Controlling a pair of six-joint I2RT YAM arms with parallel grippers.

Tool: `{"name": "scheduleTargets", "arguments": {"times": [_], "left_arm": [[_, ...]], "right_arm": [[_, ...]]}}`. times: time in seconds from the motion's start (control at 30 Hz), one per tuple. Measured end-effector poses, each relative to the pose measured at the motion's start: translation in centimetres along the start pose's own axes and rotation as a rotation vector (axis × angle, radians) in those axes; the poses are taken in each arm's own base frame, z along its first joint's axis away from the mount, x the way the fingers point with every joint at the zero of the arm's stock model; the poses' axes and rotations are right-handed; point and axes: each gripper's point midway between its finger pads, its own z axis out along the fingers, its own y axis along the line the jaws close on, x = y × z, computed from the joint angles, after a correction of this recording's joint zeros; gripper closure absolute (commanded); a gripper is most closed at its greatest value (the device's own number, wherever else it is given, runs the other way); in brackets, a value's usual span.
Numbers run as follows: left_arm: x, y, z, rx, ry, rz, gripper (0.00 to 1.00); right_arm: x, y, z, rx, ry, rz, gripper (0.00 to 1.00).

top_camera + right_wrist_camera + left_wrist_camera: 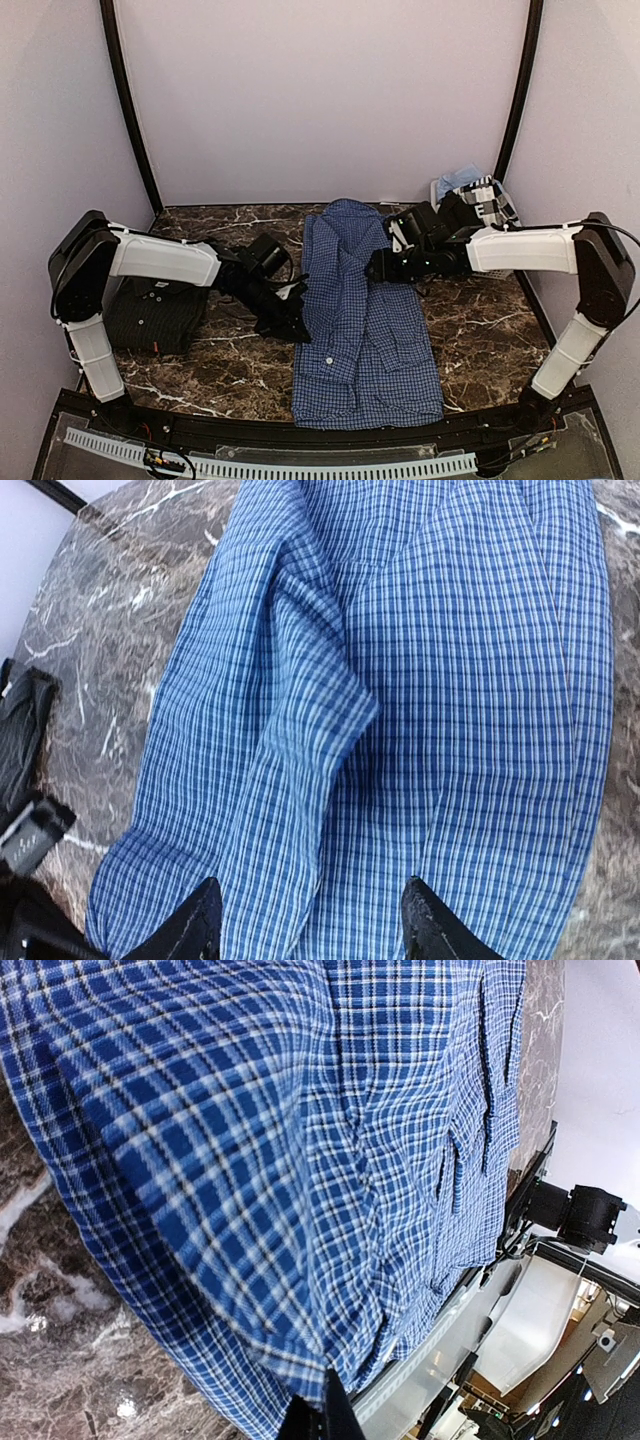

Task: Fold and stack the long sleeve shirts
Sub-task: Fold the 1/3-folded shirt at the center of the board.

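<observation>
The blue check shirt [365, 320] lies lengthwise in the middle of the table, collar at the far end, its sides folded in. My left gripper [290, 320] sits at its left edge; in the left wrist view the gripper [318, 1412] has its fingers together on the shirt's hem [290, 1355]. My right gripper [378, 268] hovers over the shirt's upper right part. In the right wrist view the gripper [312, 920] is wide open above the cloth [440, 680], next to a folded sleeve [300, 720]. The near-black shirt [150, 315] lies folded at the left, under my left arm.
A white slatted basket [490, 200] with light blue cloth [460, 180] in it stands at the back right corner. The dark marble table [490, 330] shows on both sides of the blue shirt. A clear rail [300, 465] runs along the near edge.
</observation>
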Motion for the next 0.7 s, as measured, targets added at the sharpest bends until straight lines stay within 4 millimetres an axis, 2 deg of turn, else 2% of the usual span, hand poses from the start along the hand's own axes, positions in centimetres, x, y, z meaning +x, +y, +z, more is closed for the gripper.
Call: {"name": "scheduleTargets", "arguments": {"times": [0.1,0.27,0.37,0.7], "left_arm": [[0.0,-0.2,-0.1,0.004,0.004,0.001,1.00],[0.2,-0.1,-0.1,-0.001,0.011,0.003,1.00],[0.3,0.0,-0.1,-0.005,0.015,0.008,0.98],[0.1,0.7,-0.2,-0.050,0.003,0.024,0.89]], "right_arm": [[-1.2,-0.1,1.3,-0.013,-0.009,0.014,0.42],[-0.9,-0.3,2.9,-0.032,0.014,0.028,0.44],[-0.7,-0.3,3.5,-0.046,0.021,0.040,0.48],[-2.4,-1.7,5.2,-0.071,-0.004,0.125,0.55]]}}
